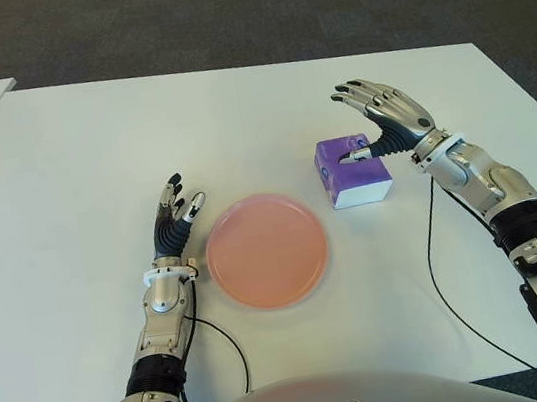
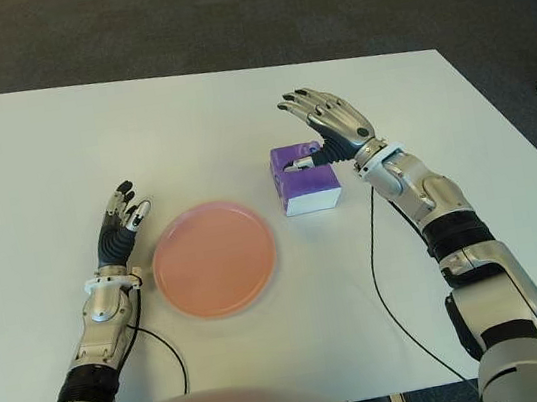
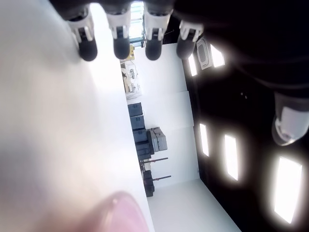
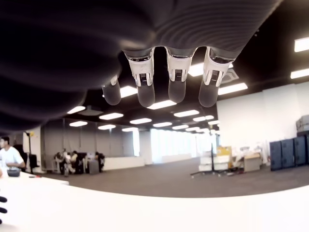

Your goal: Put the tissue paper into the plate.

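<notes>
Beside the pink plate (image 1: 267, 251) (holding nothing), the tissue paper (image 1: 351, 172) sits under the right hand (image 1: 387, 119), fingers spread.

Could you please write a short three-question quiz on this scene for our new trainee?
1. True or false: the tissue paper already lies in the plate.
2. Which hand is nearest the tissue paper? A. left hand B. right hand
3. Fill in: the plate lies between the left hand and the ____.

Key:
1. False; it sits on the white table, beside the plate.
2. B; its fingers are spread over the pack, thumb at its top, not yet gripping.
3. Tissue paper.
</notes>
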Controlling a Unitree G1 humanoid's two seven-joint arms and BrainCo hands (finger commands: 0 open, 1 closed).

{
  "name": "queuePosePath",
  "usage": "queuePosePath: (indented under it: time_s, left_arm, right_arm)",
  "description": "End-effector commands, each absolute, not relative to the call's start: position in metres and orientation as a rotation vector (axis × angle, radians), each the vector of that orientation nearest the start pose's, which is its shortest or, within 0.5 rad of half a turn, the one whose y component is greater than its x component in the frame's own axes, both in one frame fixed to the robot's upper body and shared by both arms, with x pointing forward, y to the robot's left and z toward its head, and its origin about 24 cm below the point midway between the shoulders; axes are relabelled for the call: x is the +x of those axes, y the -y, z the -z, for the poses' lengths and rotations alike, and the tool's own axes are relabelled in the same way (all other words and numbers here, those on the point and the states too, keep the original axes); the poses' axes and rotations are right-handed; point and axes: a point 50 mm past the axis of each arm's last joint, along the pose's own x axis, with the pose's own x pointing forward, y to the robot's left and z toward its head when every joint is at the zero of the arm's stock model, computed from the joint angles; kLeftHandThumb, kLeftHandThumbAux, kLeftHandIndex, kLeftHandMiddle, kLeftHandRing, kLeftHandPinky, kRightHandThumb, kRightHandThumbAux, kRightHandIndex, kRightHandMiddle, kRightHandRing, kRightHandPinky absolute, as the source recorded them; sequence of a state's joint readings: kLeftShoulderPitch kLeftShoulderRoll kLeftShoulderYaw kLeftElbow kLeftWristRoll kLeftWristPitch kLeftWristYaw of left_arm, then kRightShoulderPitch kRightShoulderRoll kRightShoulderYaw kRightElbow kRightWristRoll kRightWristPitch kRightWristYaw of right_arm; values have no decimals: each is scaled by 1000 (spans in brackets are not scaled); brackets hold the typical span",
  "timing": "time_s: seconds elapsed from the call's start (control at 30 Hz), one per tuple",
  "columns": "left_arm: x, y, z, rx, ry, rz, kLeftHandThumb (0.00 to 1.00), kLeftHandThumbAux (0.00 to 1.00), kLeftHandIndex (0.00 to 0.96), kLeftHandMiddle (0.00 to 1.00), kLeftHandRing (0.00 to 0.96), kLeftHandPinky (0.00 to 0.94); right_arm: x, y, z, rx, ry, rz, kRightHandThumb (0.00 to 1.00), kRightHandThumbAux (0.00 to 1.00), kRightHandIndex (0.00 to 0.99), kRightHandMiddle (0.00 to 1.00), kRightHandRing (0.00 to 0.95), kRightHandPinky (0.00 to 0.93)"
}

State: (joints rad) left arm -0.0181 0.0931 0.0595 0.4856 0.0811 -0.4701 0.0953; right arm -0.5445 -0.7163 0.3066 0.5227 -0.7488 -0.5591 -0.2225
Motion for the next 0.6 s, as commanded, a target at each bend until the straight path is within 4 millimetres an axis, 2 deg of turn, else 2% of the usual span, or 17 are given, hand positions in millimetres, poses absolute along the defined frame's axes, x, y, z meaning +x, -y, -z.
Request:
queuePosePath:
  time_s: [0.03,0.6]
  left_arm:
    - [219,-190,39,168,-115,-131,0,416,0,0,0,0]
    - [218,-194,38,163,-113,-131,0,421,0,0,0,0]
  right_arm:
    - [325,214,-107,-1472,496,-396,328,358,0,0,0,0]
    - [315,221,-98,-1508,476,-557,297,376,0,0,0,0]
